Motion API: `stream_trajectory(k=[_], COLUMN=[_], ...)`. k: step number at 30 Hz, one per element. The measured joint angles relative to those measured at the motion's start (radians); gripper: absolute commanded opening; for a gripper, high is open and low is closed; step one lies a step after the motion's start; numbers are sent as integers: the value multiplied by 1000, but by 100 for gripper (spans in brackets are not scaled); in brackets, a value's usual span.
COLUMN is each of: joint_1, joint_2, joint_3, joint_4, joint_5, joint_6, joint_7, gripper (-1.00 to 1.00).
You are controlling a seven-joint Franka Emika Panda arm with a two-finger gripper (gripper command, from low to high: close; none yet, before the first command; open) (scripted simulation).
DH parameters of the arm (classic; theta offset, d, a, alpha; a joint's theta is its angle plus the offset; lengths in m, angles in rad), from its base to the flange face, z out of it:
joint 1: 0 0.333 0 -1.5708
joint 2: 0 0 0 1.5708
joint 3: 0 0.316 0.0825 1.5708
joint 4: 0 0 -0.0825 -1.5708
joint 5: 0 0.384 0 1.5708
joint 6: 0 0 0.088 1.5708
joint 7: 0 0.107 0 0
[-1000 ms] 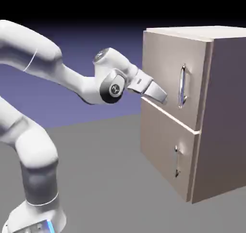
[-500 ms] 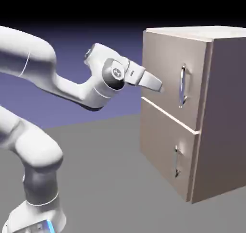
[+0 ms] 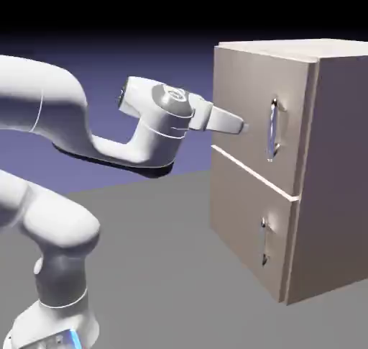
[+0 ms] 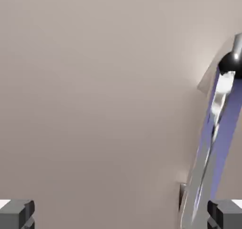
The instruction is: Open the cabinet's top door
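Observation:
The beige-brown cabinet [image 3: 338, 160] stands at the right of the exterior view. Its top door [image 3: 244, 88] is shut flush and carries a long vertical silver bar handle [image 3: 273, 128]. My gripper [image 3: 243, 127] points level at this door, just left of the handle at about mid-height, close to the panel. In the hand view the top door [image 4: 94, 91] fills the picture and the handle [image 4: 210, 143] runs slanted along the right side, beside the right fingertip. The fingertips [image 4: 16, 214] stand wide apart with only the panel between them, so the gripper [image 4: 120, 216] is open.
Below the top door is a shorter lower door [image 3: 241, 211] with a small dark handle [image 3: 264, 243]. The cabinet rests on the grey floor [image 3: 158, 268]. My arm's elbow and base [image 3: 50, 319] take up the left of the exterior view.
The wrist has rolled and the hand has risen from a downward slant to level. The fingertips have moved up slightly, staying near the door left of the handle. The jaws have stayed open.

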Motion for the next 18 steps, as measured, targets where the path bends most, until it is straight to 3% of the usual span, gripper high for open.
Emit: stream_trajectory(k=[18], joint_1=[217], joint_2=[-126], joint_3=[-258], joint_4=[68], joint_5=[-783], joint_6=[-63], joint_7=[590], gripper=[100])
